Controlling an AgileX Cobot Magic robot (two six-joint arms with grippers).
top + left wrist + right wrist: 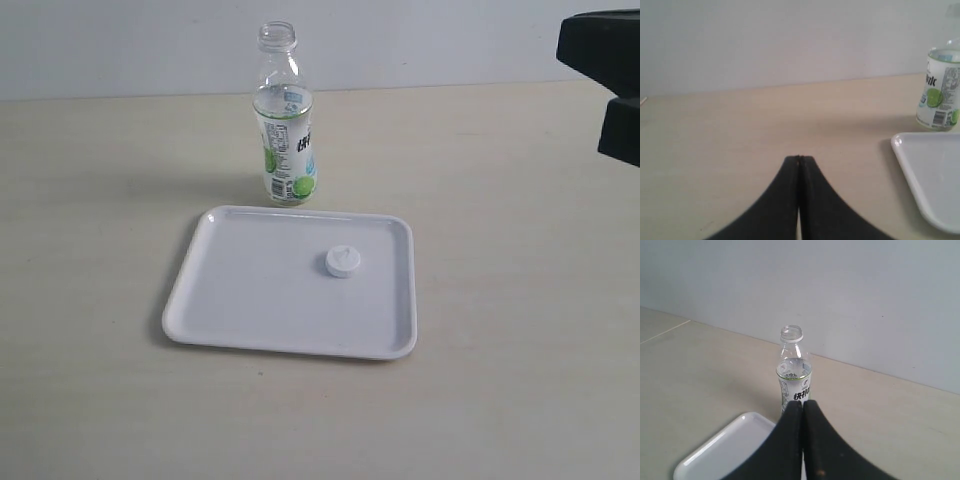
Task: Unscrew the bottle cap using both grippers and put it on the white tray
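The small white bottle cap (343, 262) lies on the white tray (230, 300), right of its middle. Behind the tray's far rim stands the clear bottle (285, 120) with its lime label, upright and with an open mouth. The left wrist view shows my left gripper (799, 159) shut over bare table, with the bottle (940, 90) and a corner of the tray (925, 170) off to one side. My right gripper (803, 403) is also shut and holds nothing; the bottle (792, 367) and tray (725, 450) lie beyond it. A black part of the right arm (605, 80) shows at the exterior view's top right edge.
A pale wooden table (520, 300) carries everything, and a plain light wall (120, 45) runs behind it.
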